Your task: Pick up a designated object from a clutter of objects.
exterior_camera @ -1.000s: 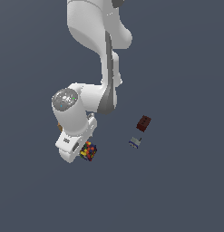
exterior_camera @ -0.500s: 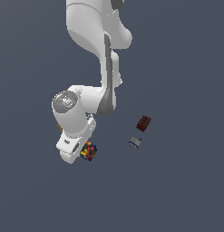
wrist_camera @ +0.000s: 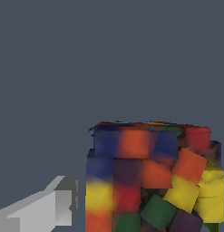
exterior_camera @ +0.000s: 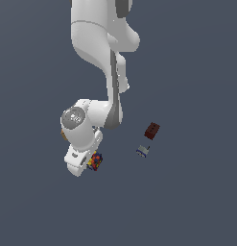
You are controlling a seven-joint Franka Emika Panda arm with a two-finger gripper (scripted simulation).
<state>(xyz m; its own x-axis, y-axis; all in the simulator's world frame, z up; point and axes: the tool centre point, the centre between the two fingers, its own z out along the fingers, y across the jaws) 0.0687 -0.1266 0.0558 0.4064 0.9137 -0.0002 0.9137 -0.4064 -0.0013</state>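
The arm reaches down to the dotted box [exterior_camera: 95,160], which sits low in the exterior view, a little toward that view's left, on the plain grey top (no edges or corners of the top show, so I can't place it by those). The gripper [exterior_camera: 87,162] is right at the box, and its white body hides most of what the fingers do. In the wrist view the box [wrist_camera: 149,176] is very big and close, full of red, yellow, orange, blue and green squares, and one grey finger [wrist_camera: 50,210] stands just beside it with a thin gap between them. The other finger is not in view. So I cannot tell if the gripper is squeezing the box or just standing around it. I think the step in hand is the grab. To do it well, the fingers should go one on each flat side of the box, low enough to hold the middle and not just the top rim. Then they should close slowly and evenly, so the box does not get pushed or turned. The lift should only start once both fingers press on it, and it should go straight up. The brown block [exterior_camera: 151,130] and the small grey piece [exterior_camera: 143,151] are well apart from the box, toward the exterior view's right, so they should not get bumped.
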